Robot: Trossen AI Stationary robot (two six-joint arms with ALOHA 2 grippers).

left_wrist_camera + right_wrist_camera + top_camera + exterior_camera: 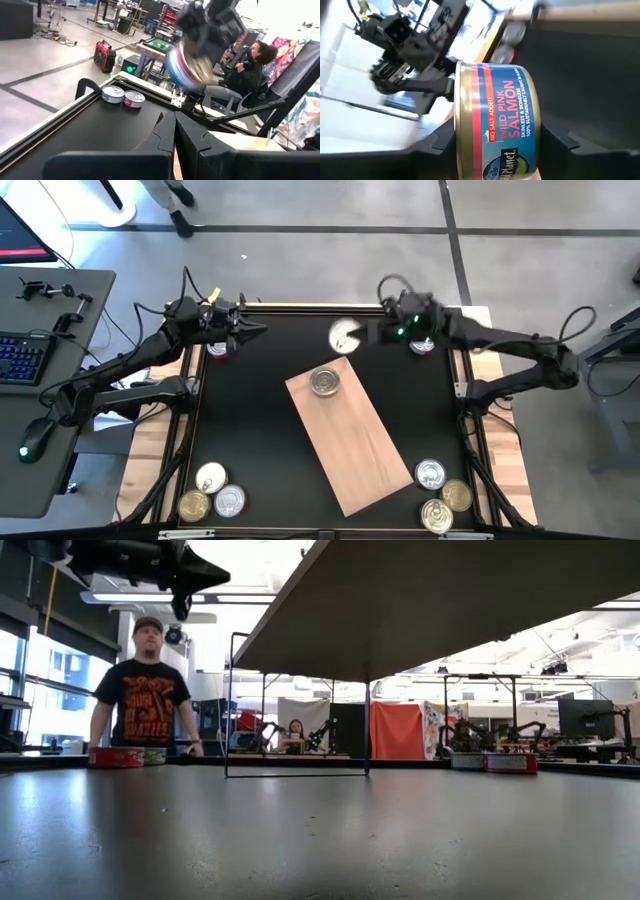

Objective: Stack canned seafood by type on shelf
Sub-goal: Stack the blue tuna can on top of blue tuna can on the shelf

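Now | right tool [492, 142]: clamped on a wild pink salmon can [492, 122], lifted | shelf [350, 430]: below and nearer, one tin [325, 382] on it | left tool [255, 330]: closed, empty, opposite.

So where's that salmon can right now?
The salmon can is held in the right gripper, lifted over the table's far edge in the high view, just beyond the wooden board and the can on it.
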